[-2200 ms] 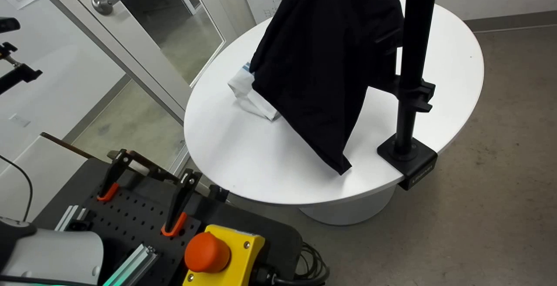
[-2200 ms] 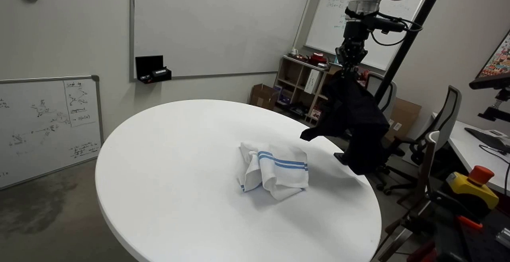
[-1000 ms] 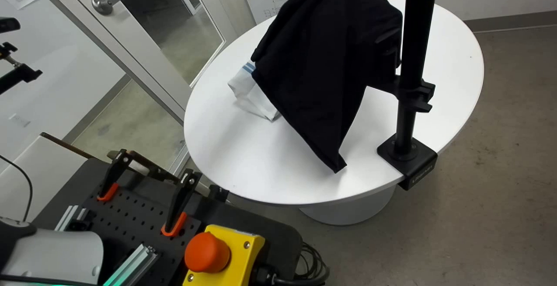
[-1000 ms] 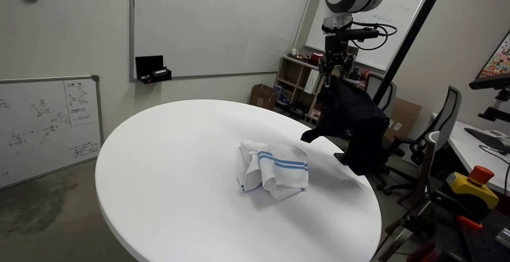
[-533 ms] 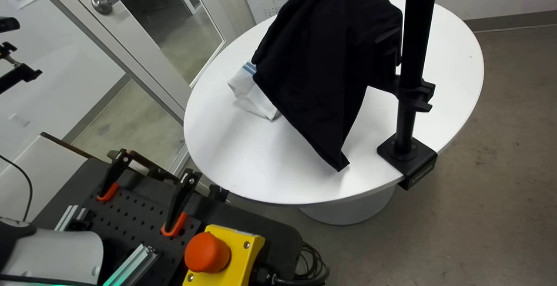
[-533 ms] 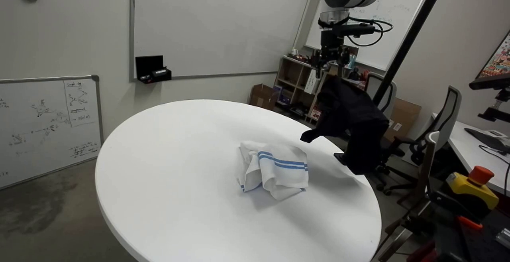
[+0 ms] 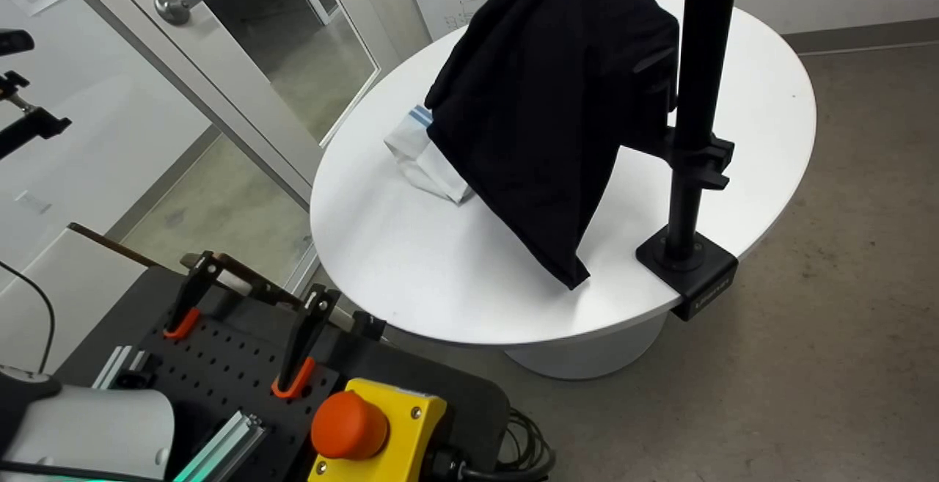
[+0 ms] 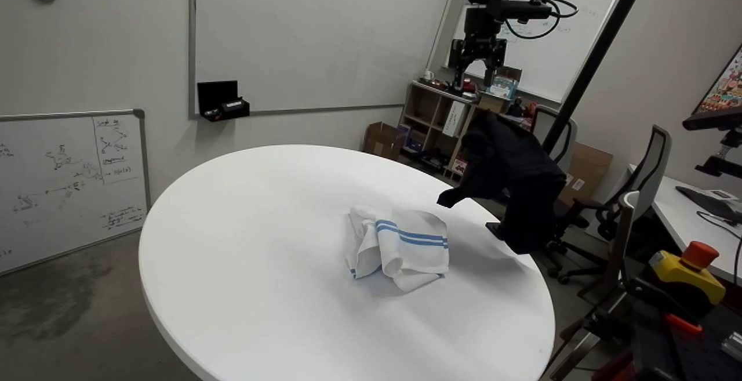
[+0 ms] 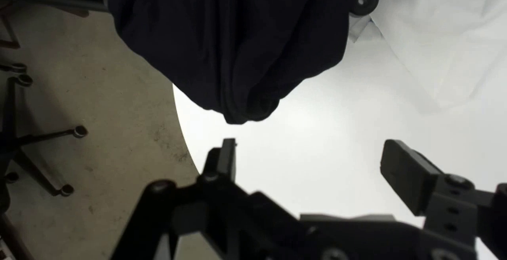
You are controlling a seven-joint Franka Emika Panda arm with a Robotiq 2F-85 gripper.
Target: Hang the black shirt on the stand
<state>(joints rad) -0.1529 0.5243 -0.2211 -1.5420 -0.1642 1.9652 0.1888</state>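
On rnd wht tbl – towel, whiteboards behind, shirt on stand, gripper – jaws apart

Find the gripper above the shirt, the shirt on the stand at the edge of the table, and, left of the shirt in both exterior views, the towel on the table.

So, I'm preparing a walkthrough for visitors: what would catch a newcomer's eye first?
The big black shirt, hanging on the stand at the edge of the round white table. Next, the yellow box with its red-orange button, low in an exterior view. The wrist view adds wide-open fingers with nothing between them.
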